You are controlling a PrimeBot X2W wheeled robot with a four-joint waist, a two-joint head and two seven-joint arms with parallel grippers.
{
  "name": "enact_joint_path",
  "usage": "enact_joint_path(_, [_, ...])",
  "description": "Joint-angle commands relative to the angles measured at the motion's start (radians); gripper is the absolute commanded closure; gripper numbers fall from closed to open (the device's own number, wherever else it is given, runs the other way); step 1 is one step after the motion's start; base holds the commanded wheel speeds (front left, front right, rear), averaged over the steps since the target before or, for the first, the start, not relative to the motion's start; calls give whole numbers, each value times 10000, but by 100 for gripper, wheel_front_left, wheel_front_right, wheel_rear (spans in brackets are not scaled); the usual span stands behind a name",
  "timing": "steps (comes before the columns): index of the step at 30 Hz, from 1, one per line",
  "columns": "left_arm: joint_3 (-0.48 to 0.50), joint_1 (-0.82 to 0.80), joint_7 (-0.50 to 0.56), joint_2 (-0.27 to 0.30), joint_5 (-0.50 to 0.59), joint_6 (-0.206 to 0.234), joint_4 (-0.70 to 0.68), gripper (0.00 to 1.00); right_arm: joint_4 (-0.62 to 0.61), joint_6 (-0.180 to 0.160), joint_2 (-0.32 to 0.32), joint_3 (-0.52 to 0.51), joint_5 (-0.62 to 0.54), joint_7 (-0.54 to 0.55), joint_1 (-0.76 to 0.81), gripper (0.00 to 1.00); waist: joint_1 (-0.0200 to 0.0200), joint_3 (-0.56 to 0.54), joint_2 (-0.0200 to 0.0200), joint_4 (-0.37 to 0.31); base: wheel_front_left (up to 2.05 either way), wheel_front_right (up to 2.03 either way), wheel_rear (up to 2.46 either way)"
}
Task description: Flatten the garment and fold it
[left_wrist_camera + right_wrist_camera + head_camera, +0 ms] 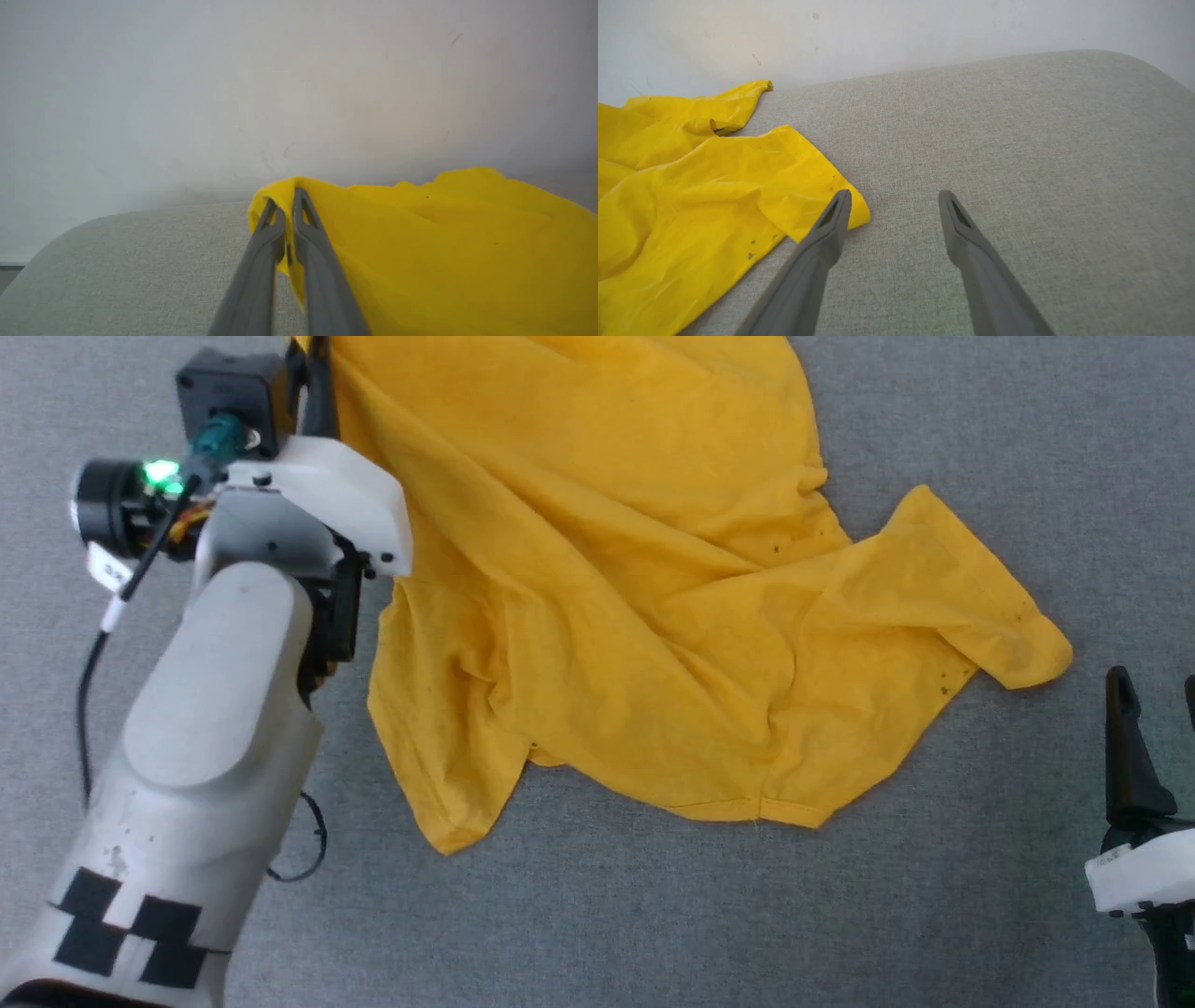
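Observation:
The garment [607, 616] is a bright yellow T-shirt lying crumpled on the grey fabric surface [653, 915], with one sleeve stretched out to the right. My left gripper [286, 200] is shut on a bunched edge of the garment [444, 242] at its far left corner, and cloth wraps over the fingertips. In the head view the left arm [215, 709] reaches up along the garment's left side. My right gripper [895, 200] stands open just above the surface, its left finger [831, 224] beside the sleeve tip of the garment [691, 200]. It holds nothing.
Small dark specks and holes dot the sleeve [952, 681]. A pale wall [896, 32] rises behind the rounded far edge of the surface [1017, 140]. Bare grey fabric runs along the front and right of the garment.

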Motion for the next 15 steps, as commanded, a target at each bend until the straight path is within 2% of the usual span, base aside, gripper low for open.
enact_joint_path(1, [89,21,-180,-179,-141,58,345,0,-68,-9,18,22,-47,14,-175,0,-2,77,-1,-76,0,0,0])
enact_joint_path(3, [212,67,-514,-439,-380,29,777,0,-83,-9,18,25,-51,46,-187,0,-2,86,-1,-81,0,0,0])
enact_joint_path(8, [282,55,-1229,-841,-798,-425,1113,0,-132,-9,18,-105,-111,125,-115,0,-2,-129,-1,155,0,0,0])
enact_joint_path(12, [338,331,-1671,-897,-1057,-731,387,0,-120,-9,18,-96,-108,180,-3,0,-2,-556,-1,439,0,0,0])
enact_joint_path(15, [507,1009,-2063,-693,-1183,-712,-675,0,-61,-9,18,-18,-60,194,85,0,-2,-922,-1,587,0,0,0])
